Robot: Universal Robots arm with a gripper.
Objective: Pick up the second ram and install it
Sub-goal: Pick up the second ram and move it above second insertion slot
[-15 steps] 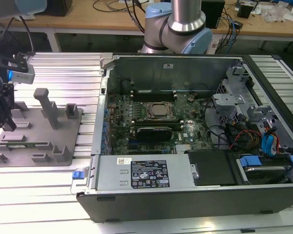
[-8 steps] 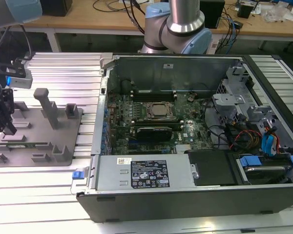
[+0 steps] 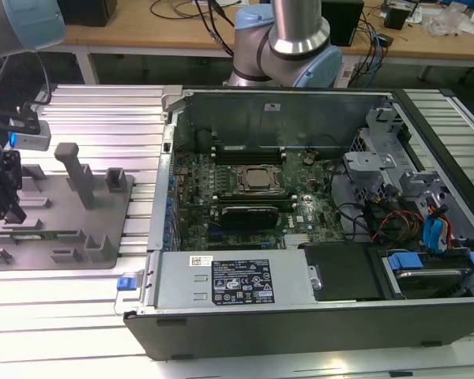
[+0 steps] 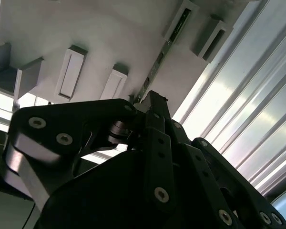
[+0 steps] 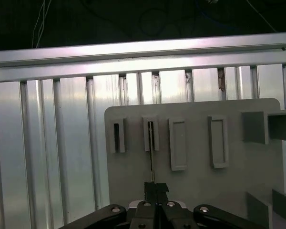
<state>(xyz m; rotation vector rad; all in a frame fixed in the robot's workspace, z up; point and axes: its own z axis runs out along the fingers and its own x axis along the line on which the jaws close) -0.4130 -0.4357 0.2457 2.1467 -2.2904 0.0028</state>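
Gripper (image 5: 156, 188): fingers drawn together, only a thin seam btw the tips in the first wrist view. Tips sit at one end of the second ram (image 5: 152, 167); whether they touch it, can't tell.

Second ram = thin green strip, standing on edge on the grey fixture plate (image 5: 195, 191). Its far end runs through a slotted block (image 5: 151, 136). In the second wrist view the strip (image 4: 157, 59) runs straight out from the gripper (image 4: 151, 98) across the plate (image 4: 109, 33).

Around it, first wrist view: a second slotted block (image 5: 117, 136) just beside the first; two shallow rectangular pockets (image 5: 178, 143) on the other side.

Exterior view: ram (image 3: 35, 234) lies along the plate's near edge, twd the plate (image 3: 59, 215) corner at the exterior view's left. Gripper (image 3: 17, 214) is above that part of the strip. Tall post (image 3: 77, 174) and low block (image 3: 114, 181) stand nearer the plate's back edge, apart from the gripper, not in its way.

Plate rests on a ribbed aluminium table (image 3: 103, 118). Open PC chassis (image 3: 284, 99) on the same table, at the exterior view's right of the plate, well apart from the gripper. Inside: processor socket (image 3: 257, 180), black card (image 3: 249, 213) just in front of it.
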